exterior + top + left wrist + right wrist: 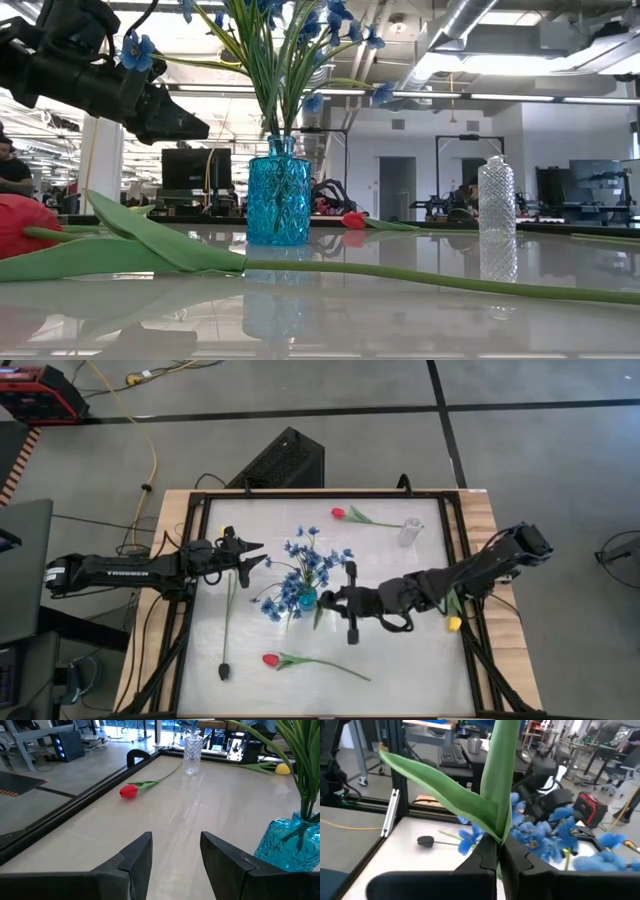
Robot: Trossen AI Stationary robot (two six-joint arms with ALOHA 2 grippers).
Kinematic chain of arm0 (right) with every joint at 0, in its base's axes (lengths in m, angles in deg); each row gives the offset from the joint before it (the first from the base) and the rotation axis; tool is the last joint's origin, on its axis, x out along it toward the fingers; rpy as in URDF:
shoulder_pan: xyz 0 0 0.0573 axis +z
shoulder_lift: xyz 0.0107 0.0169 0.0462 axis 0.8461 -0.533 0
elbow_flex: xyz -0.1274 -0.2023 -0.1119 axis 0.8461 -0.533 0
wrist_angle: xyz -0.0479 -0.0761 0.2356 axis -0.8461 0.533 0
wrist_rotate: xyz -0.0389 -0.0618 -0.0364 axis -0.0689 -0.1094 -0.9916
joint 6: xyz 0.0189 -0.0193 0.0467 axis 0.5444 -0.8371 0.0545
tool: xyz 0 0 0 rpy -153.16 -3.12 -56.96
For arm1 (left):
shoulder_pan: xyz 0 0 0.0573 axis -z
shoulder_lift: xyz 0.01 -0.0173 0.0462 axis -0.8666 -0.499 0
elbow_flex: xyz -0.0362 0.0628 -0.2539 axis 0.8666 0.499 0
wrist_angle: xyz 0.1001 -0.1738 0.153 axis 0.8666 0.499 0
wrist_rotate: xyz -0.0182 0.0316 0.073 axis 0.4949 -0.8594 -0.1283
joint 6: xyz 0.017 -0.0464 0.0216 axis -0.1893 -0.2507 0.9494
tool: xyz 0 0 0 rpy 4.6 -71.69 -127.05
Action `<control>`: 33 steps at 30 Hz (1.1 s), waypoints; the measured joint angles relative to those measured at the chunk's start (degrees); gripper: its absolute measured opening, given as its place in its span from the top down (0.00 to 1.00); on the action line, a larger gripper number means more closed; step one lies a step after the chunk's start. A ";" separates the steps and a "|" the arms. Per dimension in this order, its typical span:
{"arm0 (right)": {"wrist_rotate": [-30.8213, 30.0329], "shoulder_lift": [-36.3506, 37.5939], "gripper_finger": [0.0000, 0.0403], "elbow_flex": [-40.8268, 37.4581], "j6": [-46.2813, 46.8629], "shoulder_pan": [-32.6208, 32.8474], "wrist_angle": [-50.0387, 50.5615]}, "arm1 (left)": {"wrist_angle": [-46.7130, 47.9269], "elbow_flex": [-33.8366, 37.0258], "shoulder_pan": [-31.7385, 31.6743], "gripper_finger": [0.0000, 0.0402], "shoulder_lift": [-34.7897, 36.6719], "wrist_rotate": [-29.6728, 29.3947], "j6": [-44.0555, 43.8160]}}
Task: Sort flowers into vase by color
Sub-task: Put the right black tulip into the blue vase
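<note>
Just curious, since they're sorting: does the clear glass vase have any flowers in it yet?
No, the clear vase stands empty, while the blue flowers fill the blue vase.

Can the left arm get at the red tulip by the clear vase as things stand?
Probably yes. The left gripper is open and holds nothing, and in its wrist view bare table runs up to the red tulip; the blue vase stands off to the side.

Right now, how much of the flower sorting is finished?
Blue flowers already stand in the blue vase. The right gripper is shut on a green-leaved stem beside them. Two red tulips lie loose, and the clear vase is empty.
</note>
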 joint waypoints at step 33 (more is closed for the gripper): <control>-6.04 2.84 0.92 0.09 -0.11 -1.16 3.37 | 0.96 0.00 0.00 0.61 0.02 -1.03 0.68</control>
